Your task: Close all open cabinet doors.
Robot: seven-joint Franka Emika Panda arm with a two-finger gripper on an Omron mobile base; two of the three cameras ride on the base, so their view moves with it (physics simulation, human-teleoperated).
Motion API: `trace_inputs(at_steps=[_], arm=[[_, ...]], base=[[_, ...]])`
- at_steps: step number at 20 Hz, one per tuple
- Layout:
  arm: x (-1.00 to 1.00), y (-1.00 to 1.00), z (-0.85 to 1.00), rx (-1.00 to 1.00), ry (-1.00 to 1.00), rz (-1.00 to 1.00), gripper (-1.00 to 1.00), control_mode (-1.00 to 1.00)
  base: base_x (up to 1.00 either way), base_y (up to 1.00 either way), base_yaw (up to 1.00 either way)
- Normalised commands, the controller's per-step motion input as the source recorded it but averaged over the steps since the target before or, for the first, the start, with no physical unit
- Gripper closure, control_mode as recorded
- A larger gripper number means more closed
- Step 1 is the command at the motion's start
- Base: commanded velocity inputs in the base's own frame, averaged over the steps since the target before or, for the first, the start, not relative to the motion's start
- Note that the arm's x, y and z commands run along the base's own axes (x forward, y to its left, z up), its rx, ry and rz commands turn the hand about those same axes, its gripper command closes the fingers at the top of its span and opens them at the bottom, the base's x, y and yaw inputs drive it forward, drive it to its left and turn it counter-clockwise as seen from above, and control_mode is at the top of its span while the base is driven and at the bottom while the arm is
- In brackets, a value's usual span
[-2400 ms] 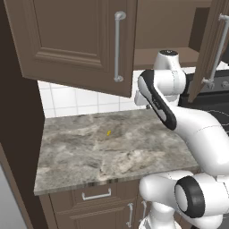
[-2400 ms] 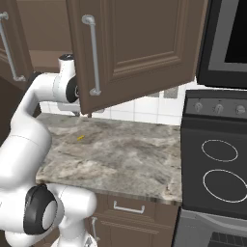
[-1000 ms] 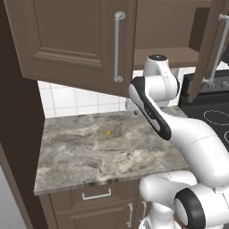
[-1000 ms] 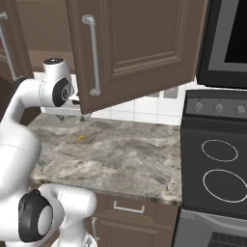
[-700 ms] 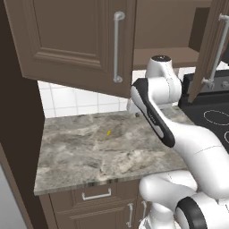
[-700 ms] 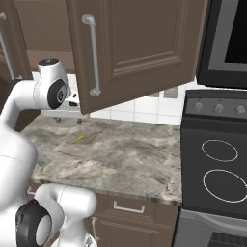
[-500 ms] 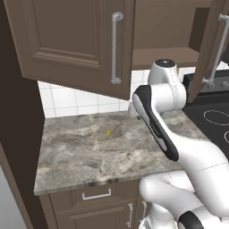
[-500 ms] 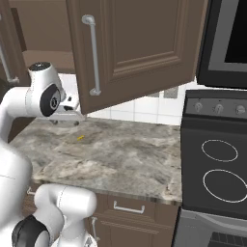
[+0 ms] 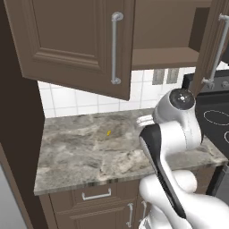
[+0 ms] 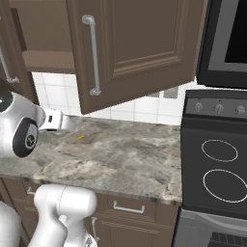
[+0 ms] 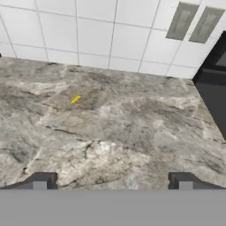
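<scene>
Two dark brown cabinet doors hang open above the counter. The wide door (image 9: 76, 42) (image 10: 140, 43) swings out over the counter, with its silver bar handle (image 9: 115, 48) (image 10: 91, 53) on its free edge. The narrower door (image 9: 215, 42) (image 10: 6, 53) stands open on the other side of the bare shelf (image 9: 163, 57). My gripper (image 11: 112, 183) is open and holds nothing. It hangs low over the marble counter (image 11: 132, 128), facing the tiled wall, well below both doors. My white hand (image 10: 58, 120) pokes out beside the arm's big joint.
A small yellow scrap (image 11: 76, 99) (image 9: 108, 133) lies on the counter near the wall. A black stove (image 10: 217, 169) borders the counter, with a microwave (image 10: 226, 38) above it. Two outlets (image 11: 194, 24) sit in the tiles. Drawer fronts (image 9: 96, 195) run under the counter edge.
The arm has swung its upper joint back toward the base and lower, and the hand came down near the counter. The jaws stayed open. The left door hangs slightly wider open, the right one as before.
</scene>
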Motion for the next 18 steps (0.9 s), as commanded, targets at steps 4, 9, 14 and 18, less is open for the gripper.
trace_inputs(at_steps=[4, 9, 14, 18], arm=[[-0.59, 0.00, 0.14, -0.04, -0.39, 0.00, -1.00, -1.00], [-0.56, 0.00, 0.24, -0.04, -0.40, 0.00, -1.00, -1.00], [-0.43, 0.02, 0.23, -0.03, -0.33, 0.00, -1.00, -1.00], [-0.37, 0.09, 0.28, -0.01, -0.33, 0.00, -1.00, -1.00]], base=[[0.00, 0.00, 0.00], [0.00, 0.00, 0.00], [0.00, 0.00, 0.00], [0.00, 0.00, 0.00]])
